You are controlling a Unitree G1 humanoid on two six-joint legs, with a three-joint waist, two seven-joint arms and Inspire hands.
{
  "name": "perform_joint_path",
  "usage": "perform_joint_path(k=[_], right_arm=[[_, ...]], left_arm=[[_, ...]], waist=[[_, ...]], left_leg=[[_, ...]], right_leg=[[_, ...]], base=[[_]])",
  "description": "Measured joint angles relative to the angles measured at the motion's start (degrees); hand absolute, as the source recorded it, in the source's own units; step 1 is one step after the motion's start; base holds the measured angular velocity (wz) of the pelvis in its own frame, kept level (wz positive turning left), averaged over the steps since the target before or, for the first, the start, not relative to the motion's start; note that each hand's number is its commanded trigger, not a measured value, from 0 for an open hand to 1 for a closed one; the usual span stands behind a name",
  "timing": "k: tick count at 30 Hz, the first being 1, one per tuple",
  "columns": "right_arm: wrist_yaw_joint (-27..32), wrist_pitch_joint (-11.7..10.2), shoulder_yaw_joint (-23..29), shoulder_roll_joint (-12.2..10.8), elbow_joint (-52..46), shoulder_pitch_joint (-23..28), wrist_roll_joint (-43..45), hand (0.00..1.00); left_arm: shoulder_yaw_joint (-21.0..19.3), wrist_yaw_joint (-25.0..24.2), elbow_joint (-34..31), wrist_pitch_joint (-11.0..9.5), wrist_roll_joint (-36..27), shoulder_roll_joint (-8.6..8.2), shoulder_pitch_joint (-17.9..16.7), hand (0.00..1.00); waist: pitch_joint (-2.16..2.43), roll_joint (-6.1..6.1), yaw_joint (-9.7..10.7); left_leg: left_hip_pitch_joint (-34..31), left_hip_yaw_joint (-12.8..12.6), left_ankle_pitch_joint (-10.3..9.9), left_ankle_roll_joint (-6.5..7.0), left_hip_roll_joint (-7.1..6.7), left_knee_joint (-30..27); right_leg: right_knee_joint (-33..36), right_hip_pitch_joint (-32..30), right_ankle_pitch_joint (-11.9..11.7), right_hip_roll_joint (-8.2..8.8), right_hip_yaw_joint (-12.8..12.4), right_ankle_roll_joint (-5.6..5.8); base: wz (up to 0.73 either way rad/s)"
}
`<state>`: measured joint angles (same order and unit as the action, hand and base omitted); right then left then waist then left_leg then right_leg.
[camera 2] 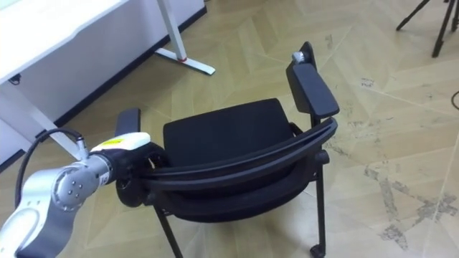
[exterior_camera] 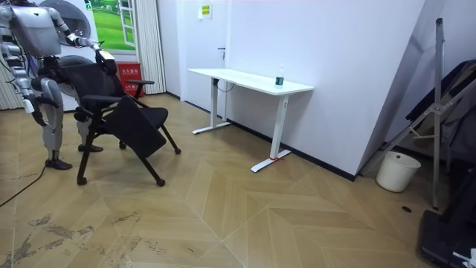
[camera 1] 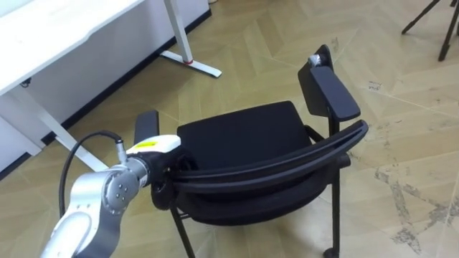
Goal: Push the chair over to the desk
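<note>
A black chair (camera 1: 244, 132) with armrests stands right in front of me on the wooden floor, its seat facing away and its curved backrest bar nearest to me. My left hand (camera 1: 159, 161) sits at the left end of that bar, dark fingers curled round it. In the right eye view the same left hand (camera 2: 128, 154) grips the chair (camera 2: 222, 132) there. The room view has me standing upright behind the chair (exterior_camera: 126, 112) at the room view's left. My right hand (exterior_camera: 30, 103) hangs low beside my body, away from the chair.
A white desk (camera 1: 64, 36) with a metal foot (camera 1: 193, 64) runs along the wall to my left, also in the room view (exterior_camera: 249, 80). Dark tripod legs (camera 1: 430, 18) stand ahead on the right. A white bucket (exterior_camera: 392, 171) and a folded stand (exterior_camera: 439, 97) are far off.
</note>
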<state>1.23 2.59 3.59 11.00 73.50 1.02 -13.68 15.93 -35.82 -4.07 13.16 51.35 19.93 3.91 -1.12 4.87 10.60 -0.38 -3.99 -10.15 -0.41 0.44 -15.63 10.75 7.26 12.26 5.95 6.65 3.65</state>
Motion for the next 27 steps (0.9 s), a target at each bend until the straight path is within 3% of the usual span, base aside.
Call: perform_joint_path(k=[5,11,12,16,21,27], right_arm=[[0.1,0.0,0.1,0.0,0.0,0.0,0.3,0.0],[0.1,0.0,0.1,0.0,0.0,-0.1,0.3,0.0],[0.1,0.0,0.0,0.0,0.0,-0.2,0.3,0.0],[0.8,0.0,0.1,0.0,0.0,-0.6,-0.5,0.0],[4.1,0.0,4.1,-0.1,-0.1,-0.3,-2.1,0.0],[11.6,0.0,10.8,0.9,-5.1,-0.6,2.8,0.0]], left_arm=[[0.0,3.3,0.7,-0.4,0.0,-1.22,0.0,1.0],[0.0,5.2,0.8,-1.0,0.0,-1.52,0.1,1.0],[0.0,5.5,0.7,-1.1,0.0,-1.54,0.2,1.0],[0.0,6.8,0.8,-1.1,-0.4,-1.53,0.5,1.0],[0.0,8.0,0.9,-1.1,-0.3,-1.41,0.4,1.0],[-0.3,9.2,1.0,-1.1,0.0,-0.64,0.5,1.0]], waist=[[-0.02,-0.03,0.3],[-0.01,-0.01,0.6],[0.22,0.32,0.6],[0.33,0.48,0.8],[0.29,0.43,1.6],[0.23,0.3,2.6]], left_leg=[[-0.1,-0.1,0.0,0.01,-0.03,0.1],[-0.3,-0.3,0.0,0.0,-0.04,0.3],[-0.4,-0.4,0.0,0.0,-0.04,0.3],[-0.5,-0.6,0.0,0.0,-0.04,0.4],[-0.5,-0.5,0.0,0.0,-0.1,0.4],[-1.1,-0.8,0.0,0.02,-0.11,0.3]], right_leg=[[-0.1,-0.2,0.0,-0.01,-0.2,0.03],[-0.2,-0.6,0.0,-0.02,-0.5,0.03],[-0.1,-0.7,0.0,-0.02,-0.6,0.03],[-0.1,-0.9,0.0,-0.02,-1.0,0.03],[0.0,-0.8,0.0,-0.01,-1.1,0.03],[0.2,-1.5,0.0,0.0,-1.5,0.04]], base=[[0.0],[0.0],[0.0],[-0.02],[0.0],[-0.02]])
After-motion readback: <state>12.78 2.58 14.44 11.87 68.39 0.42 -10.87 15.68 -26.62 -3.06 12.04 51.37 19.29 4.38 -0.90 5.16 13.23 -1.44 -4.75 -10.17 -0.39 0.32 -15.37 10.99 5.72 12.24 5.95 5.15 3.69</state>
